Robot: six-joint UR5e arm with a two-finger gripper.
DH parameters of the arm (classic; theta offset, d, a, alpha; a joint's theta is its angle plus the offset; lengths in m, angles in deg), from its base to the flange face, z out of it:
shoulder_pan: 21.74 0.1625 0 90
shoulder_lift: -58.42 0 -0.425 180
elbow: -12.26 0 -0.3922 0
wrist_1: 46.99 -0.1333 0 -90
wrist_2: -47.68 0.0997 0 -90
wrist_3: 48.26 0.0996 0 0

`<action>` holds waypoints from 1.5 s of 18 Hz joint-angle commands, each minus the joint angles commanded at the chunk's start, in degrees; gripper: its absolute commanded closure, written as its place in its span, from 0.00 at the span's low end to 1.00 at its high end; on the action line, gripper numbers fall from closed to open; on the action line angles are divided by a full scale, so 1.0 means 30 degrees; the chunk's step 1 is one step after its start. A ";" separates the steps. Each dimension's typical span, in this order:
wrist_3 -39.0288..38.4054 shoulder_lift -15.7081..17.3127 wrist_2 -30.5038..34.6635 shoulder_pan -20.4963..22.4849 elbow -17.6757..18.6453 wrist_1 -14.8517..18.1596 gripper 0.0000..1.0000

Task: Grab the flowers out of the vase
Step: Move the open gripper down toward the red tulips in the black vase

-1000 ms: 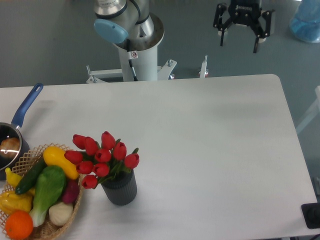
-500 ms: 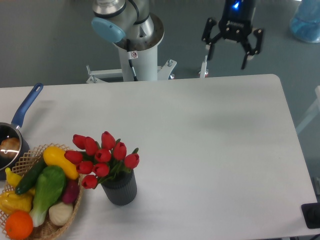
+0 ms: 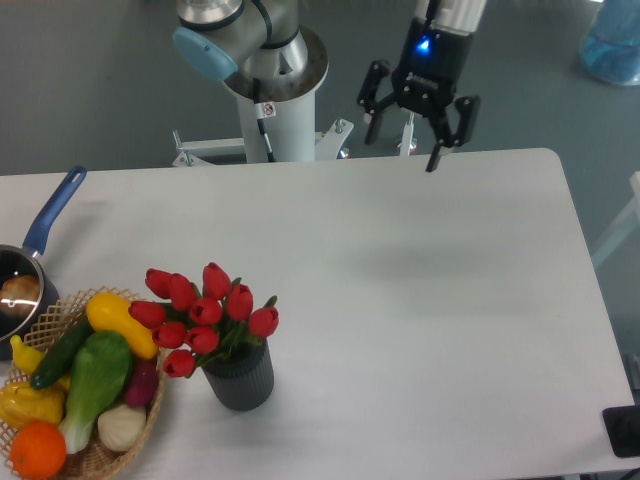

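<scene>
— Camera view first, biggest thing down: what do we have?

— We see the white counter [image 3: 420, 300] filling most of the view, with grey floor behind it. At the far edge stands the robot's white pedestal base [image 3: 278, 105], with a light blue cap on the joint above it.

— And the arm's working end?

— We find the gripper [image 3: 416, 140] hanging in the air over the far edge of the counter, right of the pedestal, a blue light glowing on its body. Its jaws stand wide apart and hold nothing. It is well apart from everything on the counter.

— Next in size?

— We make out a wicker basket [image 3: 150, 405] at the near left corner, partly cut off by the frame. It holds a green vegetable, a yellow squash, a dark green courgette, an orange, a pale onion-like bulb and something purple. Behind it, at the left edge, a saucepan [image 3: 20, 290] with a blue handle pointing away toward the far side; something pale lies inside, and we cannot tell what.

— And the task's own things?

— We see the flowers [image 3: 205, 315], red tulip buds with green leaves, standing in the vase [image 3: 243, 382], a dark ribbed cylinder upright on the counter just right of the basket. The buds lean left, over the basket's rim. The vase and basket do not touch.
</scene>
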 joint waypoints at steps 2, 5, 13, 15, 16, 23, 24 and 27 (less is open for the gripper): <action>-0.0177 -0.0145 -0.1580 -0.0059 0.0322 -0.0117 0.00; -0.0060 -0.0556 -0.2202 -0.0408 0.0821 -0.0205 0.00; 0.0059 -0.3161 -0.3989 -0.2164 0.0617 -0.1899 0.00; -0.0030 -0.3369 -0.4107 -0.2373 0.0617 -0.2372 0.00; -0.0030 -0.3485 -0.4136 -0.2461 0.0617 -0.2460 0.00; -0.0059 -0.5533 -0.4136 -0.3836 0.0558 -0.6116 0.00; -0.0030 -0.5856 -0.4136 -0.4186 0.0529 -0.6703 0.00; -0.0030 -0.6618 -0.4573 -0.4656 0.0355 -0.7644 0.00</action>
